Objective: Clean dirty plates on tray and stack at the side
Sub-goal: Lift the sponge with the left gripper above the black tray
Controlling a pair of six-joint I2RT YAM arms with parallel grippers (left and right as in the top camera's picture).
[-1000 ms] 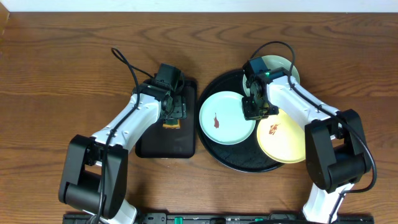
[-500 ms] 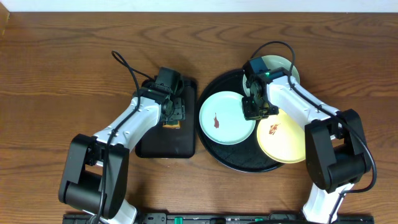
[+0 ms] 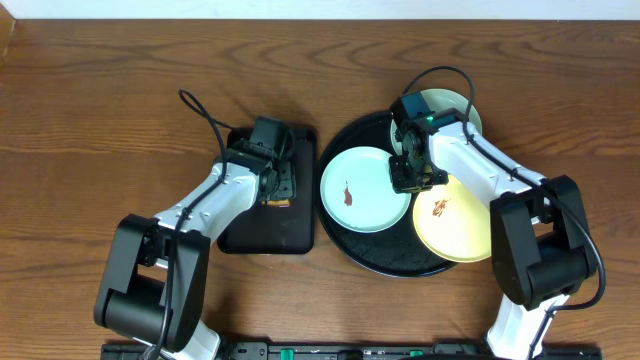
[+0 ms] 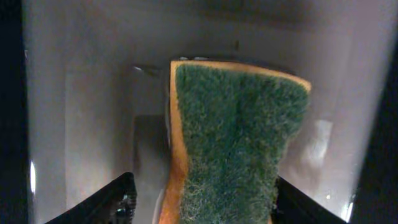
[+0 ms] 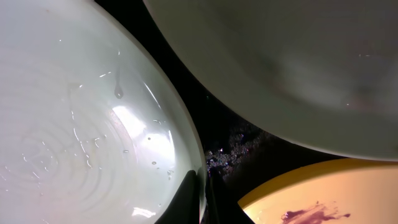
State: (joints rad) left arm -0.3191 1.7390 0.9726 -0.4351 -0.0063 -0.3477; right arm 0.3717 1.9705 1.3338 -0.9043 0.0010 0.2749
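Dark wood-grain tabletop (image 3: pixel 90 110) bare on every side, no stack begun on it yet. Nearest, on the right: yellow plate (image 3: pixel 455 235), brown smear facing up, lying partly over the near right rim of round tray (image 3: pixel 375 252), waiting its turn by the look of it.

Left of that, on small rectangular tray (image 3: pixel 265 235), set apart from the dishes: sponge (image 4: pixel 233 155), green scrub face up, orange backing along one edge. Straddling it from above, left gripper (image 4: pixel 205 205), parted wider than the sponge, one finger about touching it, the other clear of it. Nothing clamped yet, so seemingly lined up to take the sponge as the wiping tool.

Further in, at the left of the round tray: mint plate (image 3: pixel 355 190), small brown smear near its middle, wet-looking in the wrist view. At its right rim, right gripper (image 5: pixel 198 193), closed to a sliver with the tips meeting on that rim, apparently pinching it to keep the plate from sliding under a wipe.

Farthest, at the tray's far right edge: second pale plate (image 3: pixel 455 103), mostly hidden under the right arm, no smear visible.
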